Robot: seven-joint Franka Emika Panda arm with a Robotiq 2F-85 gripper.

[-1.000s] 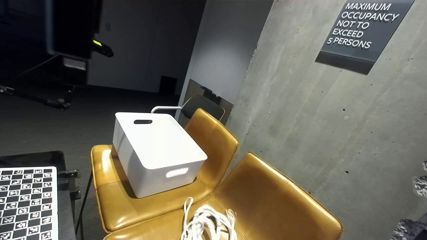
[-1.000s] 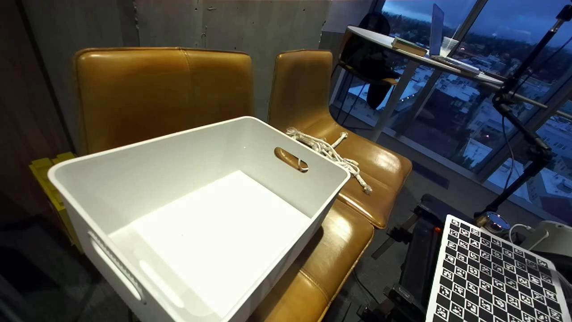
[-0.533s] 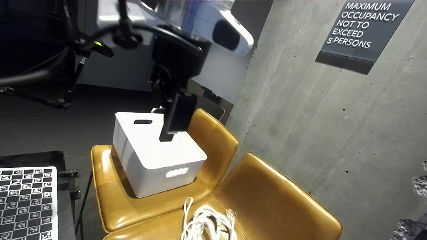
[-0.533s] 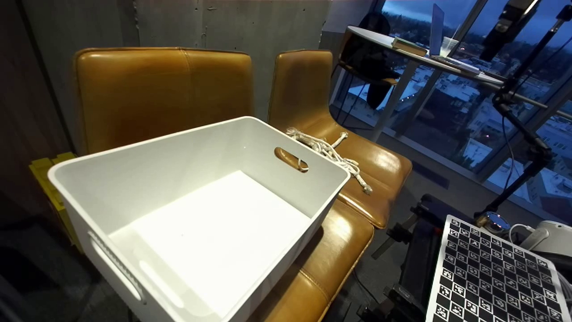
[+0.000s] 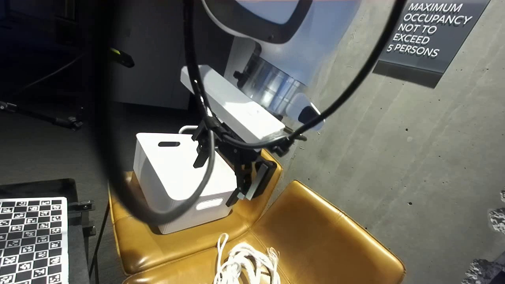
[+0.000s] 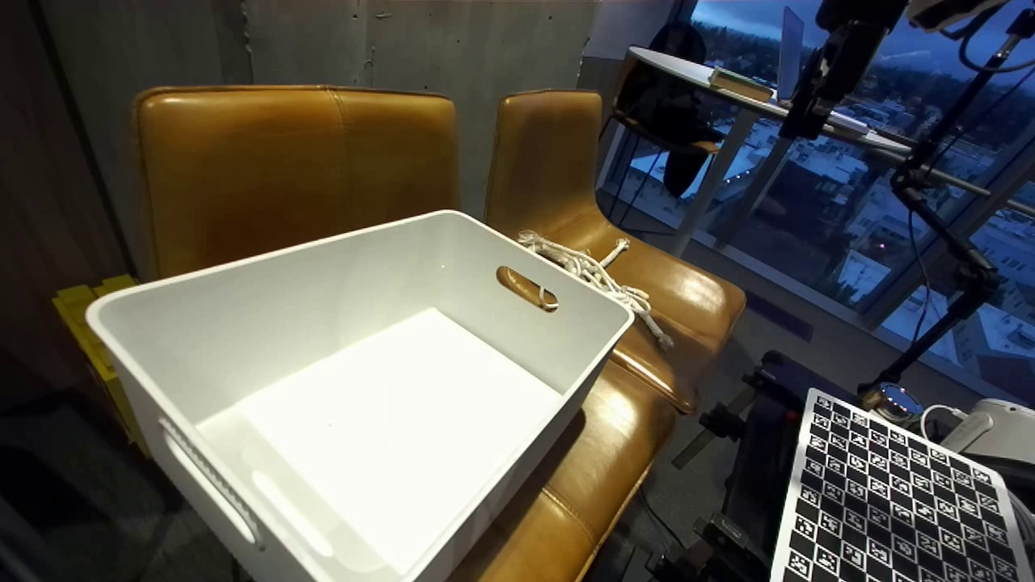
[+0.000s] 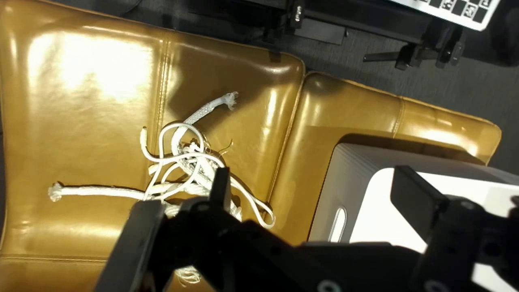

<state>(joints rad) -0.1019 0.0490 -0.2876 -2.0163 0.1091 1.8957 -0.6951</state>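
Note:
My black gripper (image 7: pixel 311 174) stands wide open in the wrist view, with nothing between its fingers. Its left finger (image 7: pixel 221 188) overlaps the heap of white rope (image 7: pixel 198 188), and its right one overlaps the pale open box (image 7: pixel 344 178). An exterior view has the gripper (image 5: pixel 217 179) hanging in front of the box (image 5: pixel 152 185), aslant, apart from the rope (image 5: pixel 250 260). High at the upper right of an exterior view, part of the gripper (image 6: pixel 808 113) shows, well away from the box (image 6: pixel 348 267). No contact is visible. The box interior holds nothing.
The box and rope rest on adjoining tan leather chairs (image 5: pixel 327 236). A black-and-white patterned board (image 6: pixel 897 493) lies on a dark stand beside them. A concrete wall (image 5: pixel 355 157) rises behind. The arm's black cable (image 5: pixel 106 157) loops across the view. A jointed black stand (image 6: pixel 946 234) stands by the window.
The arm has swung in from the upper left, and the gripper now hangs lower and turned differently, its two fingers showing apart. The box, rope and chairs have stayed put.

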